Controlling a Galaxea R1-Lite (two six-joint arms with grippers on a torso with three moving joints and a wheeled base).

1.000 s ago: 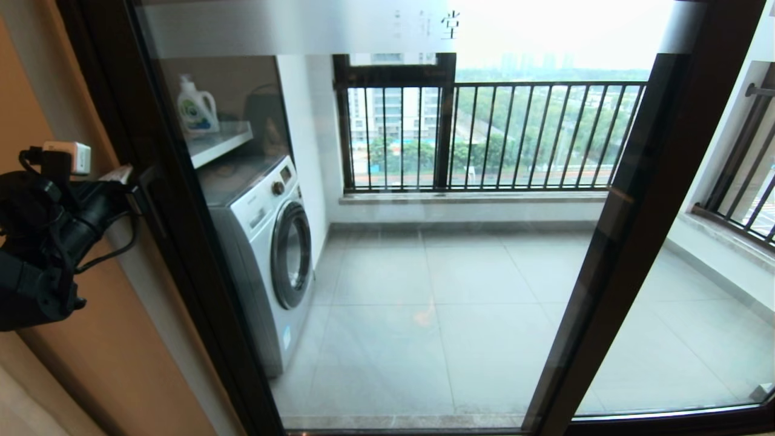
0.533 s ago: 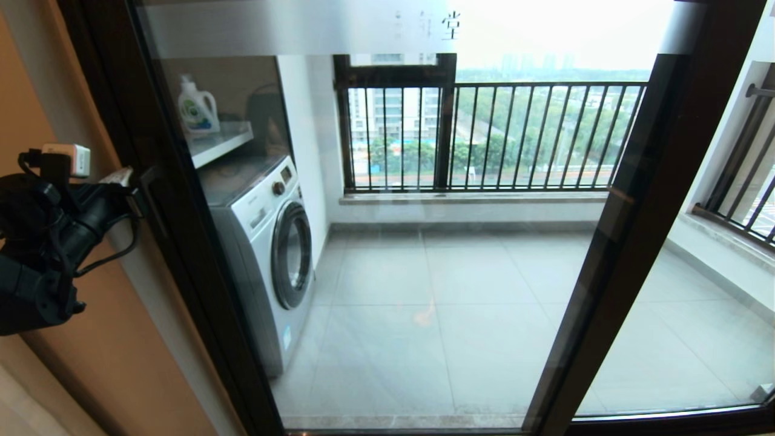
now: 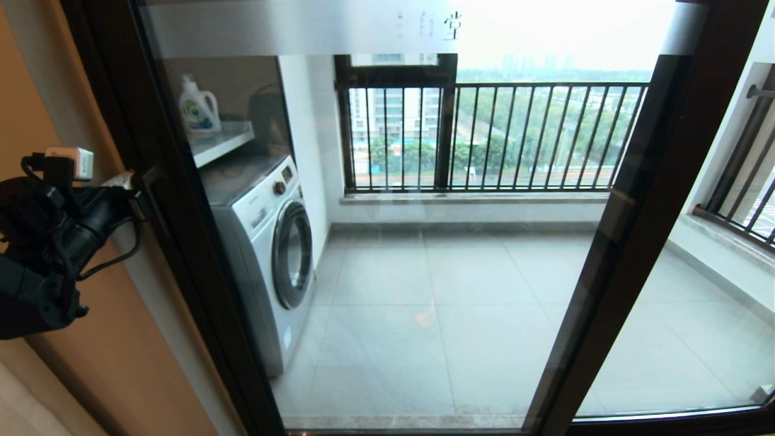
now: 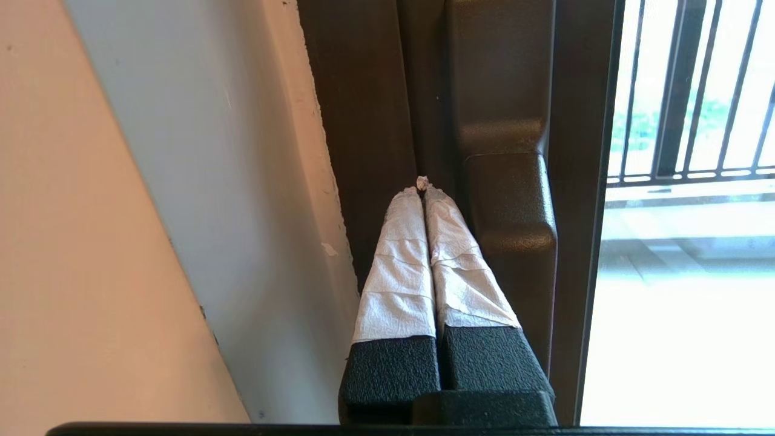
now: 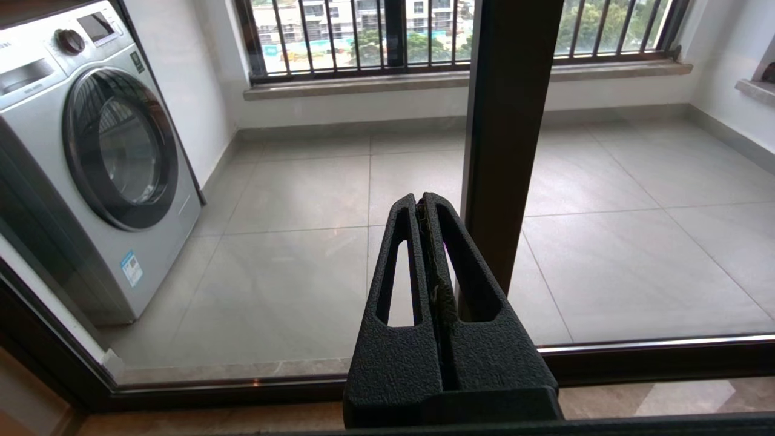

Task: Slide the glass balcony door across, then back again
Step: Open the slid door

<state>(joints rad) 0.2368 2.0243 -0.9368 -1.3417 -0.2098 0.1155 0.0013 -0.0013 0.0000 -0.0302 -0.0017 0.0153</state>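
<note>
The glass balcony door (image 3: 181,254) fills the head view, with a dark brown frame and a frosted strip (image 3: 290,27) with characters near the top. Its left stile stands close to the tan wall (image 3: 79,339). My left gripper (image 3: 121,179) is shut, its white-taped fingers (image 4: 399,266) pushed into the slot beside the dark handle (image 4: 511,212) on that stile. The stile (image 4: 363,109) runs along the wall edge in the left wrist view. My right gripper (image 5: 422,203) is shut on nothing, low in front of the glass near a brown upright (image 5: 508,121); the head view does not show it.
Behind the glass stand a white washing machine (image 3: 266,242) with a detergent bottle (image 3: 198,109) on a shelf above, a grey tiled balcony floor (image 3: 460,303) and an outer window with black railing bars (image 3: 514,133). The bottom door track (image 5: 666,357) runs along the floor.
The frosted strip's characters and my left gripper have crept a little to the right. Nothing else has shifted.
</note>
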